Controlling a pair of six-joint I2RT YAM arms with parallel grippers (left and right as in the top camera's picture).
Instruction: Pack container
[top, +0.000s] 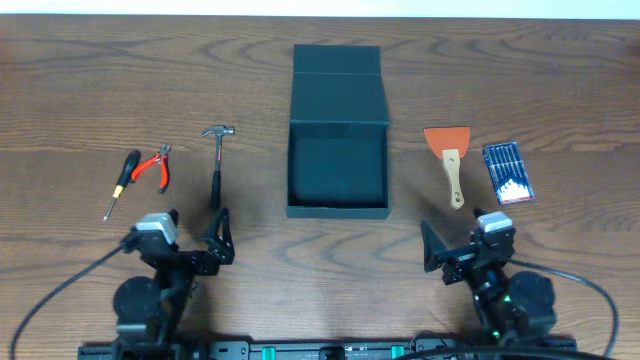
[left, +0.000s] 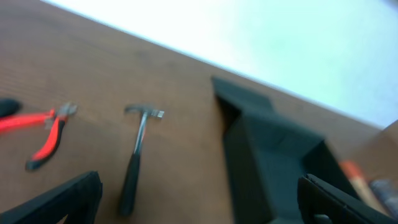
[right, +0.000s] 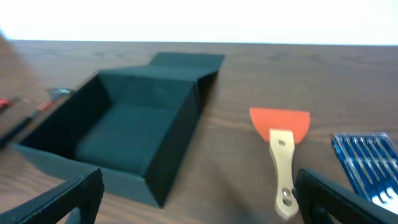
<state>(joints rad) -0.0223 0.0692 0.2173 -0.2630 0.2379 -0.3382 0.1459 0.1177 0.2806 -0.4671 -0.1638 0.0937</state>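
Observation:
The container (top: 337, 205) is a dark blue-green box at the table's middle, lid flap (top: 338, 85) open toward the back, nothing inside. It also shows in the left wrist view (left: 273, 149) and the right wrist view (right: 161, 180). Left of it lie a hammer (top: 216, 160), red pliers (top: 155, 167) and a screwdriver (top: 122, 182). Right of it lie an orange scraper with a wooden handle (top: 448, 157) and a blue drill-bit case (top: 507, 172). My left gripper (top: 195, 240) is open and empty, near the hammer's handle end. My right gripper (top: 455, 250) is open and empty, just below the scraper.
The hammer (left: 138, 155) and pliers (left: 46, 134) show in the left wrist view. The scraper (right: 281, 149) and bit case (right: 367, 162) show in the right wrist view. The table's front edge lies close behind both arms.

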